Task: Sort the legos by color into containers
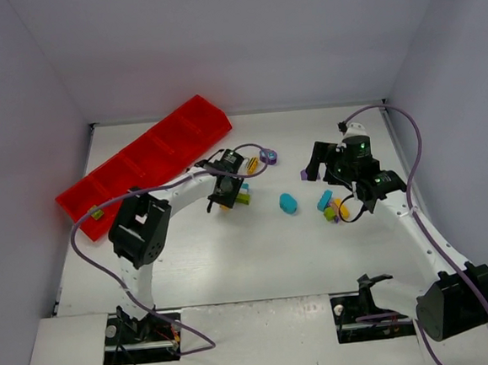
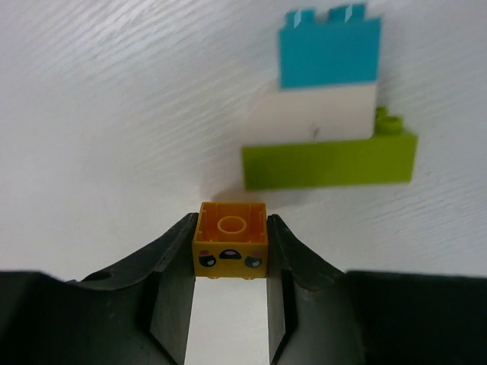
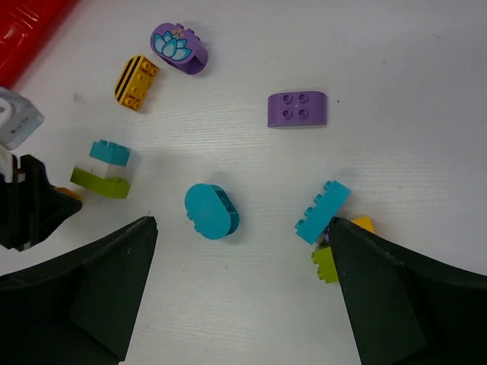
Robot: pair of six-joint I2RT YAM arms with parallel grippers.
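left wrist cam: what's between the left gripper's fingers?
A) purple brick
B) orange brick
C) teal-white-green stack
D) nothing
B: the left gripper has a finger against each side of the orange brick, while the teal-white-green stack lies apart, beyond it.

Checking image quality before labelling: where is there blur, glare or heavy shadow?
Left wrist view: orange brick fairly sharp, stack behind it soft, left fingers dark. Right wrist view: rounded teal brick crisp, right fingers black and blurred. Top view: faint sheen on the red tray.
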